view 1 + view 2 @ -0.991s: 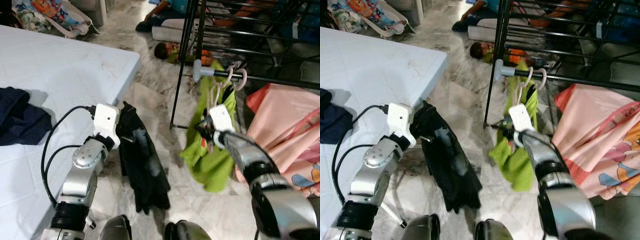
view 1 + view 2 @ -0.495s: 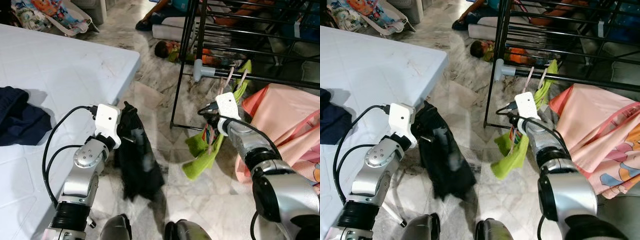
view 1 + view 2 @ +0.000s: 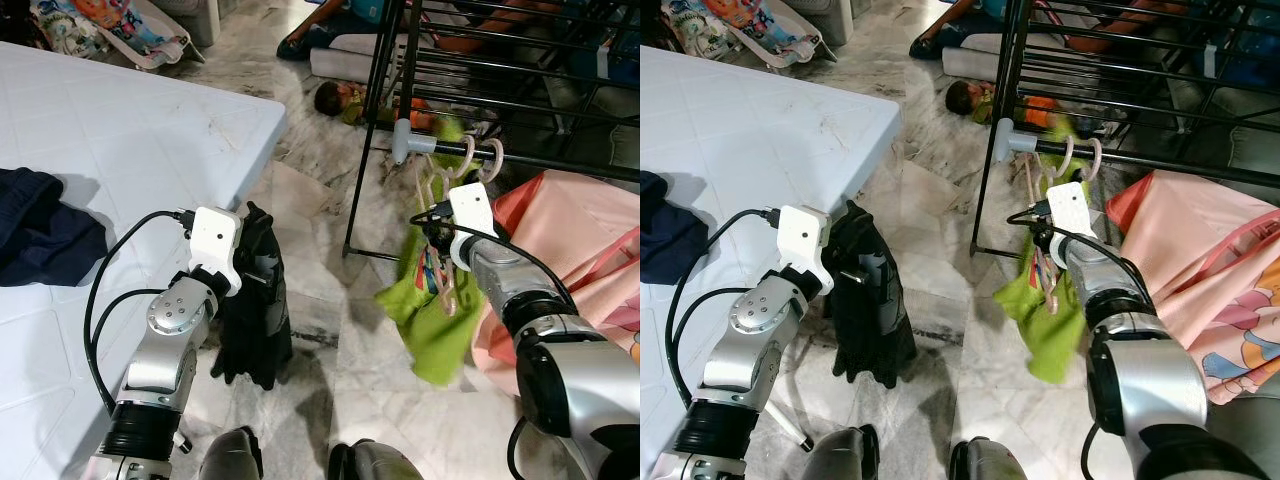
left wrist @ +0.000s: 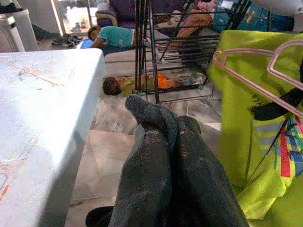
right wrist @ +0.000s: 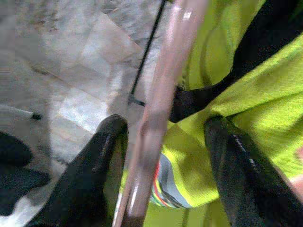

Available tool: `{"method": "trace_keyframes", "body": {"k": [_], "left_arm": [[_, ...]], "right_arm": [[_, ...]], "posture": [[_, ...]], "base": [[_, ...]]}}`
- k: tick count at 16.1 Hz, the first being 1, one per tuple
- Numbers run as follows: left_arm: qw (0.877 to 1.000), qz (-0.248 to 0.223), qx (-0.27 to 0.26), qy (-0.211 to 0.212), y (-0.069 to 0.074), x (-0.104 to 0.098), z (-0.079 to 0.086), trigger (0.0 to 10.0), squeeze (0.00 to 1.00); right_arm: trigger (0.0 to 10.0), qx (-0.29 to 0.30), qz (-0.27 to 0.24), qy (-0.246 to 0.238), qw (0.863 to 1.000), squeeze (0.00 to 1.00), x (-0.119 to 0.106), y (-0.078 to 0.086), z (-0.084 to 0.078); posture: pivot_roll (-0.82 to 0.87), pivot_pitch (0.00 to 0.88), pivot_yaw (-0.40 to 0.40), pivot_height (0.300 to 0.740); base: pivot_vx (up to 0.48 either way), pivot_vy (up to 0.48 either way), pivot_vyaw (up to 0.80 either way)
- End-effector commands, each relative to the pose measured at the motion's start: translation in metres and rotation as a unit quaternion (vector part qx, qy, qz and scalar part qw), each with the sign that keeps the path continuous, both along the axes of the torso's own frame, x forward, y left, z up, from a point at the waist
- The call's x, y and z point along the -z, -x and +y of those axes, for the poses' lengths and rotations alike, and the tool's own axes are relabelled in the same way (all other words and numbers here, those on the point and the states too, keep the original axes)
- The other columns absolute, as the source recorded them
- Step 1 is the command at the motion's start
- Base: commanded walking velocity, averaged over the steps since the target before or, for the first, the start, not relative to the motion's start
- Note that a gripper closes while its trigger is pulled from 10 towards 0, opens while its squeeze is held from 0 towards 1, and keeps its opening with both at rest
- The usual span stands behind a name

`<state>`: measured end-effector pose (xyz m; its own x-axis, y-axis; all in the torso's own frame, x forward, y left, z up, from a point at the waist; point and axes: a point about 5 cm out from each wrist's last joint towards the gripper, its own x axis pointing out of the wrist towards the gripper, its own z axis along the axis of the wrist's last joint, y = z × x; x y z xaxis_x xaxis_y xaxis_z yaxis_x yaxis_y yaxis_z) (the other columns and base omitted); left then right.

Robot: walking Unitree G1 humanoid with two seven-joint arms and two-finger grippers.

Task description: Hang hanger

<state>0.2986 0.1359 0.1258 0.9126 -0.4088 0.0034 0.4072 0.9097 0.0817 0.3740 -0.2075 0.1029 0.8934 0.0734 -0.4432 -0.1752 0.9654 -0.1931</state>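
Since 0.5 s ago, the pink hanger (image 3: 441, 268) with its lime-green shirt (image 3: 428, 318) has stayed hanging from the black rack rail (image 3: 560, 160), 2 pink hooks (image 3: 478, 158) looped over it. Right end effector (image 5: 163, 175) has its 2 black fingers (image 5: 97, 172) spread apart, the hanger's pink bar passing between them beside 1 finger. Left end effector (image 4: 163, 142) is pinched shut on a black garment (image 3: 252, 315) that dangles beside the white table (image 3: 120, 150), less swung out than before.
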Motion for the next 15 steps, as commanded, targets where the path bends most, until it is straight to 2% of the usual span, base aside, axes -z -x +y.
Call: {"method": "trace_keyframes", "body": {"k": [1,3,6,8,15], "left_arm": [[1.000,-0.010,0.006,-0.004,-0.002,-0.005,-0.004,10.0,0.00],[1.000,-0.007,0.007,-0.006,-0.002,-0.005,-0.004,10.0,0.00],[1.000,-0.003,0.006,-0.010,-0.001,-0.003,-0.003,10.0,0.00],[1.000,0.001,0.004,-0.010,-0.001,-0.001,-0.004,10.0,0.00],[1.000,0.004,0.007,-0.012,-0.001,-0.001,-0.006,10.0,0.00]], "right_arm": [[0.0,-0.010,0.004,-0.007,1.000,0.00,-0.002,-0.002,0.003],[0.0,-0.031,0.013,-0.005,0.999,0.00,-0.001,-0.002,0.009],[0.0,-0.045,0.034,0.016,0.998,0.00,0.005,0.002,0.008],[0.0,-0.052,0.046,0.020,0.997,0.00,0.012,0.006,0.006],[0.0,-0.045,0.053,0.043,0.997,0.00,0.014,0.010,-0.009]], "posture": [[-0.01,0.100,-0.040,0.740],[-0.01,0.100,-0.040,0.740],[-0.01,0.102,-0.046,0.740],[-0.01,0.102,-0.046,0.740],[-0.02,0.101,-0.044,0.740]], "base": [[0.000,0.000,0.00],[0.000,0.000,0.00],[0.000,0.000,0.00],[0.000,0.000,0.00],[0.000,0.000,0.00]]}}
